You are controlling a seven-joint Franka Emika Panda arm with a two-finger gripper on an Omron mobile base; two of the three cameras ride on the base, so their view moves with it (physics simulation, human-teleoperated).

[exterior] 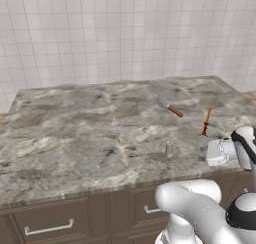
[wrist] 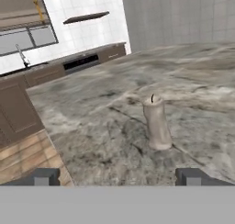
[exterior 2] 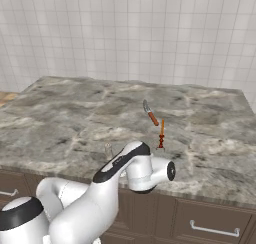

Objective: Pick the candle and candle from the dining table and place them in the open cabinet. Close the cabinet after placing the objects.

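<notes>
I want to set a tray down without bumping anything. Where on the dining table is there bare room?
The whole left half of the dining table is bare marble, back to the tiled wall. The right part is crowded: the knife, the orange taper candle and the beige candle near the front edge, with the open fingers beside it.
</notes>
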